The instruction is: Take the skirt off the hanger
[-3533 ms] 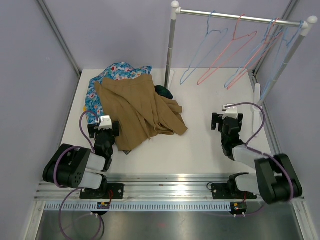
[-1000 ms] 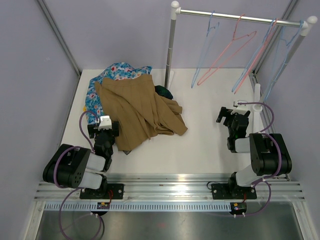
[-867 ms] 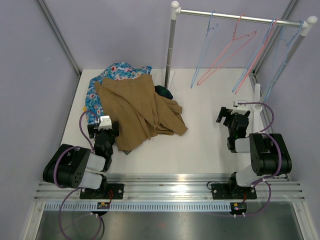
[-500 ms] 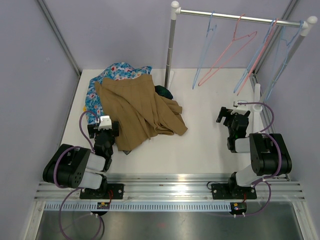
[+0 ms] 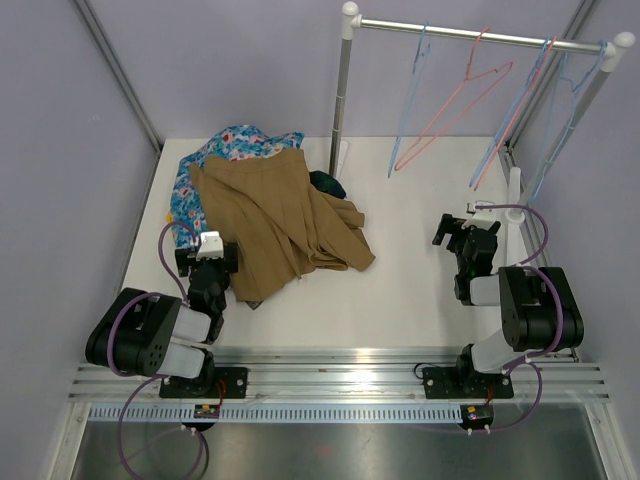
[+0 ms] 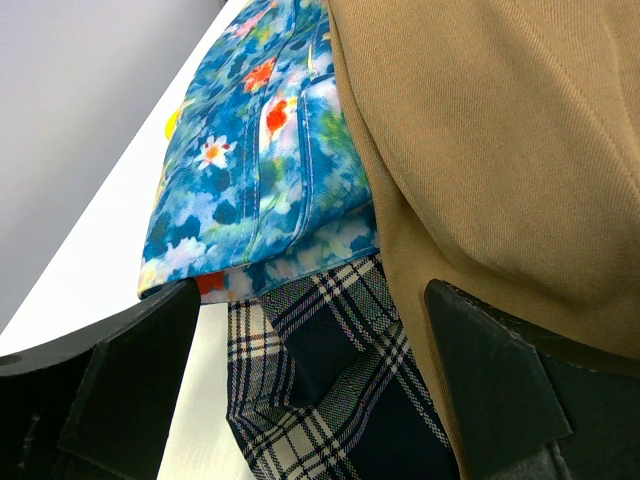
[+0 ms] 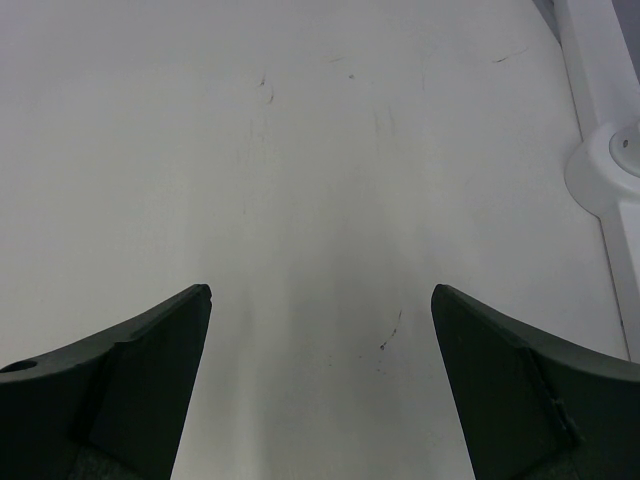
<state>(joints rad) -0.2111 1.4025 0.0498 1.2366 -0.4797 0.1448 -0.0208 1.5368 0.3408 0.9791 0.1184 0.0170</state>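
The tan skirt (image 5: 280,215) lies spread on the table at the left, off any hanger; it fills the right of the left wrist view (image 6: 500,150). Light-blue wire hangers (image 5: 412,85) hang bare on the rail at the back right, among pink ones. My left gripper (image 5: 208,250) is open at the skirt's near-left edge, over a corner of dark tartan cloth (image 6: 330,400). My right gripper (image 5: 468,228) is open and empty above bare table (image 7: 320,180) at the right.
A blue floral garment (image 5: 215,150) lies under the skirt at the back left, also in the left wrist view (image 6: 260,150). A dark green garment (image 5: 326,183) sits by the rack's pole (image 5: 342,100). Pink hangers (image 5: 455,100) hang on the rail. The rack's white foot (image 7: 610,165) is at the right.
The right arm has shifted slightly right and away from its base since the oldest frame. The hangers on the rail have swung and keep swaying slightly. The left arm and garments have not moved.
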